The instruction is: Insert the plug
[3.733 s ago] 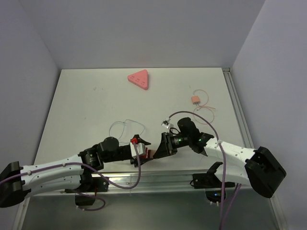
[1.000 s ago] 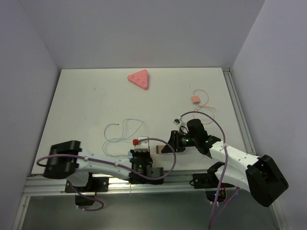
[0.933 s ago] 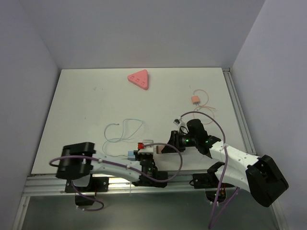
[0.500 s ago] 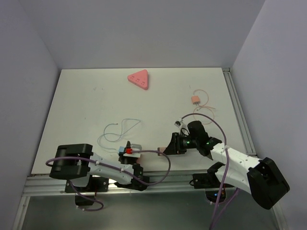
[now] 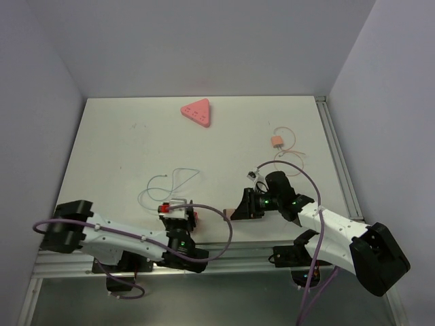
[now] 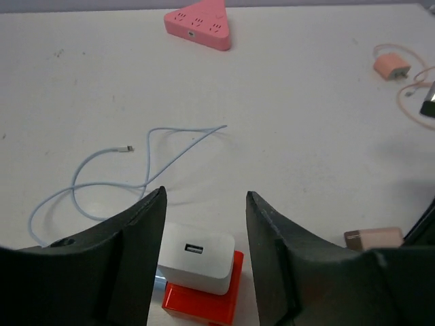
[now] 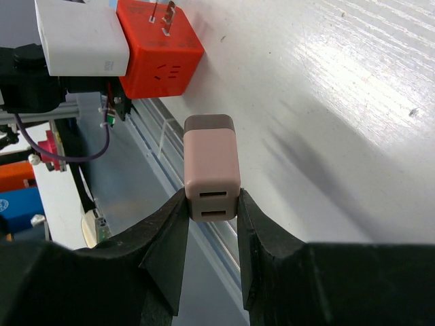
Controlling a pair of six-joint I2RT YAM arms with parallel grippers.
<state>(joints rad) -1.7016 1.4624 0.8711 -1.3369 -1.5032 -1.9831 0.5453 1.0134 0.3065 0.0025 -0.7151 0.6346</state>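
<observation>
1. Cable [image 6: 115,170], thin and white, lies in loose loops on the worktop [image 6: 292,136] at the left, with its small connector end lying free.
2. My left fingers [image 6: 139,244] stand open, 1 on each side of the white charger [image 6: 197,258], and they grip nothing. A gap shows between the charger and the finger on its right. The other finger is so close that I cannot tell whether it touches.
3. The white charger is a cube with 1 USB port facing my wrist camera. It sits joined to the red adapter [image 6: 204,305] near the front edge of the worktop. My right wrist view shows 2 metal prongs sticking out of 1 face of the red adapter.
4. The pink triangular power strip [image 6: 198,22] lies at the far back of the worktop, well apart from everything else.
5. My right fingers [image 7: 166,251] are closed tight on the pink plug [image 7: 212,159]. They pinch it at the end with 2 ports, which face my wrist camera. Its brownish cap end points away from me. The plug sits to the right of the red adapter, near the front edge, with bare worktop between the 2.
6. A small orange-pink charger [image 6: 391,66] with a thin looped lead lies towards the right side of the worktop, well apart from the plug.
</observation>
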